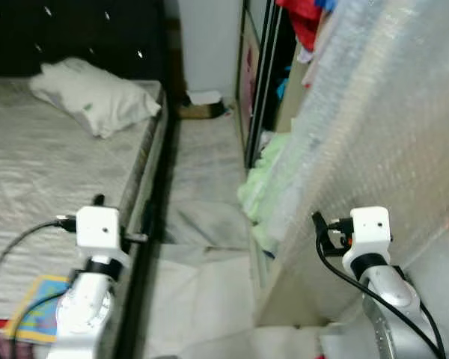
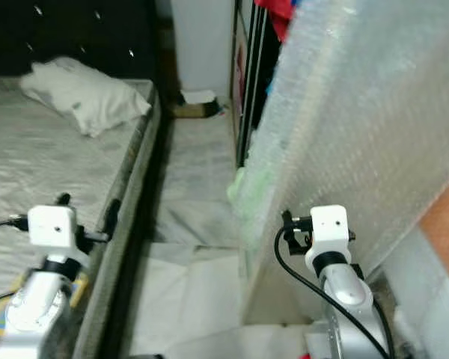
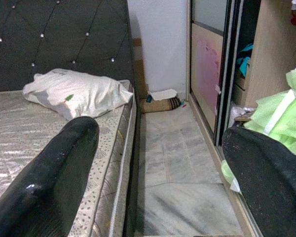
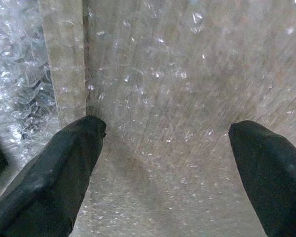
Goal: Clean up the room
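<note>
A pale green cloth [image 1: 263, 187] spills out of the open wardrobe [image 3: 266, 64]; it also shows as a green bundle [image 3: 281, 113] in the left wrist view. A white pillow [image 1: 93, 96] lies on the grey mattress [image 1: 45, 172]. A colourful flat book [image 1: 37, 314] rests on the mattress near its front edge. My left gripper [image 3: 160, 133] is open over the bed's edge, pointing down the aisle. My right gripper [image 4: 167, 126] is open, close to a bubble-wrapped panel [image 1: 389, 127], with nothing between its fingers.
A narrow tiled aisle [image 1: 206, 172] runs between the bed and the wardrobe. At its far end, a brown object with white paper on top [image 3: 160, 101] lies against the wall. Red clothes [image 1: 303, 19] hang in the wardrobe. A dark padded headboard [image 1: 67, 30] backs the bed.
</note>
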Controlling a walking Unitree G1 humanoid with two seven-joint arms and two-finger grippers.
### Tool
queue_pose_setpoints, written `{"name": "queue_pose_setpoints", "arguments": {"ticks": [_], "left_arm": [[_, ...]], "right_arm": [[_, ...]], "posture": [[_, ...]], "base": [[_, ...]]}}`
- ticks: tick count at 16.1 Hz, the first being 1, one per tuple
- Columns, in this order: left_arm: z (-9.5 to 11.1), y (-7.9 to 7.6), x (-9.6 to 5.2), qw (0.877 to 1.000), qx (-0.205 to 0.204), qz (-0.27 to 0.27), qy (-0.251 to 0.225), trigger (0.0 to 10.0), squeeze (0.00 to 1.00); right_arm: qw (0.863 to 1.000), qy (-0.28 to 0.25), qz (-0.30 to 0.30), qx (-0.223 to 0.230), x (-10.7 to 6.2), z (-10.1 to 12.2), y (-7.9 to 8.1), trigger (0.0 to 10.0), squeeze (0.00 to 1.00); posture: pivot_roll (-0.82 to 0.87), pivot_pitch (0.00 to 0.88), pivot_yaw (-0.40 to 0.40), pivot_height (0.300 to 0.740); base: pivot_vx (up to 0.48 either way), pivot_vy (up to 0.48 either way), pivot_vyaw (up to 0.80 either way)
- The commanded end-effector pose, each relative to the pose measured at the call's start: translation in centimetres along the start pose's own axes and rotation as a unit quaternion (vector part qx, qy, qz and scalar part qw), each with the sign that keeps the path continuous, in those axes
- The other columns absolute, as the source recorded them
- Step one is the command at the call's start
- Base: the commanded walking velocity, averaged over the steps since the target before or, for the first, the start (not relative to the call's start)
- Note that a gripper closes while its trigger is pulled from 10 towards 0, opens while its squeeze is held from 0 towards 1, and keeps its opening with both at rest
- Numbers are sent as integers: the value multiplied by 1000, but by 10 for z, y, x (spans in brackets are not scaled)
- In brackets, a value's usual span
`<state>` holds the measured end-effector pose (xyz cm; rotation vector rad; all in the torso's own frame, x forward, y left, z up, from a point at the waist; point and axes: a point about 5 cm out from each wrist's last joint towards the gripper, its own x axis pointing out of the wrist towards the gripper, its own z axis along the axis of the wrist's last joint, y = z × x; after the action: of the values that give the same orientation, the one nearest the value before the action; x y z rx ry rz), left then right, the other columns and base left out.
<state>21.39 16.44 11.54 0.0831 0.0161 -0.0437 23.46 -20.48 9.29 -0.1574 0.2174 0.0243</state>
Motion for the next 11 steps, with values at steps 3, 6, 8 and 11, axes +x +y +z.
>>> {"name": "queue_pose_setpoints", "arguments": {"ticks": [3, 6, 8, 11], "left_arm": [[1, 2, 1, 1000, 5, 5, -1, 10000, 0], [1, 3, 1, 1000, 9, 9, 1, 10000, 0], [0, 4, 2, 1000, 6, 12, 1, 10000, 0], [0, 4, 2, 1000, 6, 14, 2, 10000, 0]], "right_arm": [[1000, -11, 20, 1, 3, 6, 7, 10000, 0], [1000, -11, 22, 1, 3, 6, 7, 10000, 0], [1000, -11, 23, 1, 4, 5, 8, 10000, 0], [1000, -10, 23, 1, 4, 5, 8, 10000, 0]], "posture": [[-26, 2, -36, 740], [-26, 2, -36, 740], [-21, 0, -38, 740], [-19, 0, -38, 740]], "base": [[0, 0, 0], [0, 0, 0], [0, 0, 0], [0, 0, 0]]}}
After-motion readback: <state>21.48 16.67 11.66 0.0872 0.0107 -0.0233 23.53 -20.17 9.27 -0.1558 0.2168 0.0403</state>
